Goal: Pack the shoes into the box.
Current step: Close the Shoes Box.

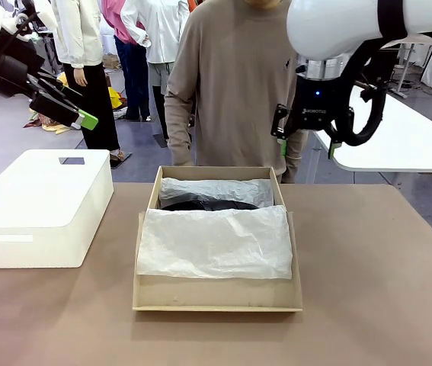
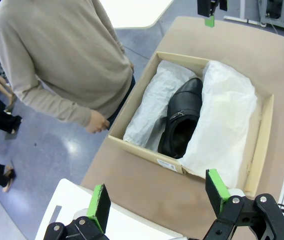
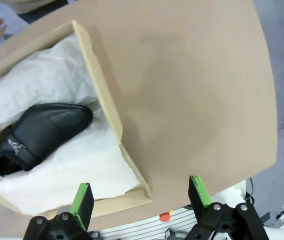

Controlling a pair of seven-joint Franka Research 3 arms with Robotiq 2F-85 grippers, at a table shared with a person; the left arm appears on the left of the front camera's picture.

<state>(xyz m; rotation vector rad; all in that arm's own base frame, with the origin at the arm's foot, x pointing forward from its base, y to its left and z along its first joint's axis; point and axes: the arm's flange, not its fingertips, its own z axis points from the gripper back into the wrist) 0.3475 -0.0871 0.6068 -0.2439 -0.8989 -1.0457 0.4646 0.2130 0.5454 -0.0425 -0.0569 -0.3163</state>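
front view: a tan cardboard box sits open in the middle of a brown table, its flap lying flat on the near side. white tissue paper covers most of the inside, so just a strip of a glossy black shoe shows between the sheets. a white plastic bin stands just left of the box. a person in a beige sweater stands at the far edge. the left gripper is raised at upper left, and the right gripper hangs high beyond the box's far right corner.

left wrist view: the left gripper has its fingers spread wide, holding nothing, above the bin. the shoe lies on its side in the box between tissue folds. the person's hand hangs near the box's far wall.

right wrist view: the right gripper is spread wide and empty above the box's edge. the shoe's buckle strap shows, with tissue all around it.
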